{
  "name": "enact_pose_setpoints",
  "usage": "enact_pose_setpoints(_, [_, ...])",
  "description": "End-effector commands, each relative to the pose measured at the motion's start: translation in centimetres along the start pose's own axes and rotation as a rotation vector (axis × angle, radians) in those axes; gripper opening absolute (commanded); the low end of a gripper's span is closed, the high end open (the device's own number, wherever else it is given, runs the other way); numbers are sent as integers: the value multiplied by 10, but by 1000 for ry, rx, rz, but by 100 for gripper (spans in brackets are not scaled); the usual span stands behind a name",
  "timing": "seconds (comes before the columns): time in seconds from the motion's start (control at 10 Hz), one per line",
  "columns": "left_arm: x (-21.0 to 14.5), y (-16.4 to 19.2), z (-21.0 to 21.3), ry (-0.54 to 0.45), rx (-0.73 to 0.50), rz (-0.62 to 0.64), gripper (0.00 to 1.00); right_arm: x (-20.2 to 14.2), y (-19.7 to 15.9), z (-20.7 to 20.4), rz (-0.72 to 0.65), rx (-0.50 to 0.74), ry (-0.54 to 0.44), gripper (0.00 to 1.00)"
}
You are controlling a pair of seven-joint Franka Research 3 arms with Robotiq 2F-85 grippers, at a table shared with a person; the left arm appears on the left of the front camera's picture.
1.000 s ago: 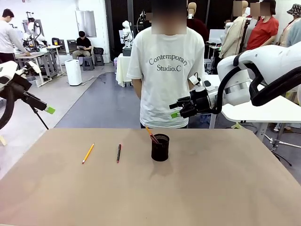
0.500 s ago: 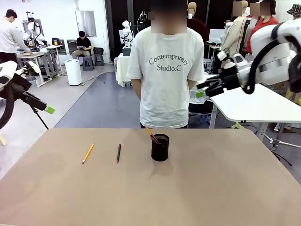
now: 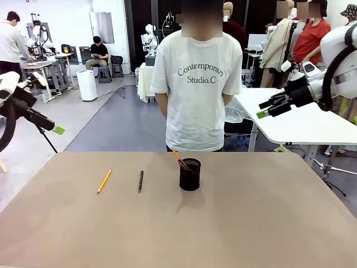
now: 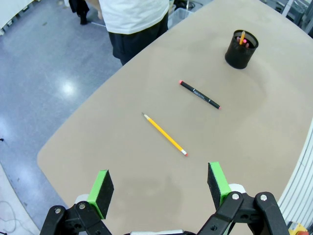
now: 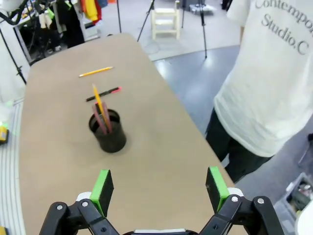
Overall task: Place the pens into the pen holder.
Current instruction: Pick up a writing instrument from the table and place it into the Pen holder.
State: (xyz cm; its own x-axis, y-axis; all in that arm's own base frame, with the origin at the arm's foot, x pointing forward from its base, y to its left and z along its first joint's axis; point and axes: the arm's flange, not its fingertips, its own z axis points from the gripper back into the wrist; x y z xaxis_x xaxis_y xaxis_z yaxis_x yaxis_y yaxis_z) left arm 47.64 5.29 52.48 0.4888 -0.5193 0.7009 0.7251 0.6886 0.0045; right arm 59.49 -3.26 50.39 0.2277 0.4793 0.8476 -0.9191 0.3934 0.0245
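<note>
A yellow pencil (image 3: pixel 104 181) and a dark pen with red ends (image 3: pixel 140 181) lie apart on the brown table, left of the black mesh pen holder (image 3: pixel 189 175). Inside the holder an orange pen and a reddish-brown one (image 3: pixel 179 159) stand leaning. My left gripper (image 3: pixel 56 129) hangs open off the table's left side; from its wrist I look down on the pencil (image 4: pixel 165 134), the dark pen (image 4: pixel 199 94) and the holder (image 4: pixel 241 49). My right gripper (image 3: pixel 263 110) is open, high at the far right, with the holder (image 5: pixel 108 131) lower down to its left. Both grippers hold nothing.
A person in a white T-shirt (image 3: pixel 196 84) stands at the table's far edge (image 3: pixel 167 153), right behind the holder, hands out of sight. A white side table (image 3: pixel 301 125) stands behind my right gripper. Bare tabletop (image 3: pixel 251 218) stretches right of and in front of the holder.
My right arm has swung up and to the right, from in front of the person's waist to above the table's right side. The left arm, pens and holder have not moved.
</note>
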Motion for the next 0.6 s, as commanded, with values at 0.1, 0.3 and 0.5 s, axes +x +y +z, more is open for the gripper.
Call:
enact_pose_setpoints(0.1, [0, 0, 1, -1, 0, -8, 100, 0, -9, 28, -4, 70, 15, 100])
enact_pose_setpoints(0.3, [0, 0, 1, -1, 0, -8, 100, -16, 8, 34, 2, 59, 12, 100])
enact_pose_setpoints(0.5, [0, 0, 1, -1, 0, -8, 100, -9, -1, 30, -9, 65, -4, 100])
